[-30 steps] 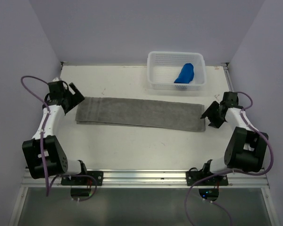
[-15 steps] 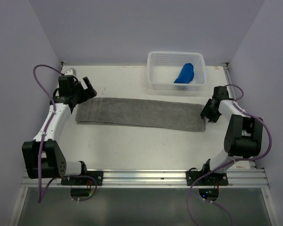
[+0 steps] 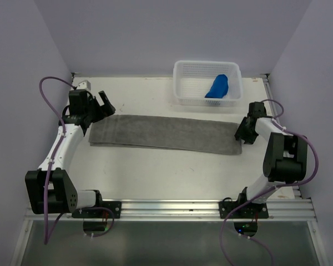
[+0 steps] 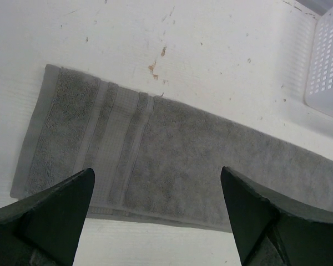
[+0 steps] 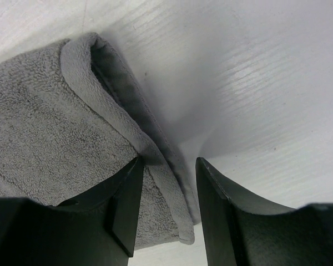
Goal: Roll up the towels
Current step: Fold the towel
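Observation:
The grey towel (image 3: 164, 133) lies flat as a long folded strip across the middle of the table. My left gripper (image 3: 102, 105) is open and hovers above the strip's left end; in the left wrist view the towel (image 4: 172, 166) fills the space between its wide-spread fingers (image 4: 157, 172). My right gripper (image 3: 241, 133) is low at the strip's right end. In the right wrist view its jaws (image 5: 169, 162) are partly open and straddle the folded hem of the towel (image 5: 44, 127). The blue towel (image 3: 217, 87) lies bunched in the basket.
The white perforated basket (image 3: 180, 83) stands at the back right of the table; its corner shows in the left wrist view (image 4: 327, 66). Purple walls close in the table on both sides and at the back.
My left gripper moved away from the near edge and over the towel's left end. My right gripper moved in and down onto the towel's right hem.

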Controlling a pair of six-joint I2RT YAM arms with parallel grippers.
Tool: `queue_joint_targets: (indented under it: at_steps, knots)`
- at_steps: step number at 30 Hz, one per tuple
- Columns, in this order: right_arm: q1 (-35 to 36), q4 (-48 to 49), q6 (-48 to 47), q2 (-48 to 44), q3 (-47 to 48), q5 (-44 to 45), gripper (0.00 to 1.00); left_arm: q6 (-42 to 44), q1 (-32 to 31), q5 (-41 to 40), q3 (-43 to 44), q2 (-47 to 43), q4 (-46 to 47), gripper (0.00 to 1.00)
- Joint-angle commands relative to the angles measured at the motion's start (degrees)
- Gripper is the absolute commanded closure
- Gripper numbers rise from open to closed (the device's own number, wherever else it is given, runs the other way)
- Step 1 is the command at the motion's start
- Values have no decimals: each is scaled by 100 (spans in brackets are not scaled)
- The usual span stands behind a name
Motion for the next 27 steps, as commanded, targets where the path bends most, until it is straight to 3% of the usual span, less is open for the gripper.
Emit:
queue_joint_targets:
  at_steps: [1, 12, 22, 27]
  knots:
    - [45, 334, -31, -300, -94, 101, 53, 141, -2, 130, -47, -187, 307, 0]
    - [238, 343, -48, 288, 63, -14, 53, 150, -11, 244, -91, -187, 377, 1]
    - [247, 1, -48, 500, 116, 65, 89, 141, -11, 332, -91, -179, 377, 0]
    - [239, -912, -65, -211, 546, 363, 100, 132, -11, 402, -109, -240, 403, 0]
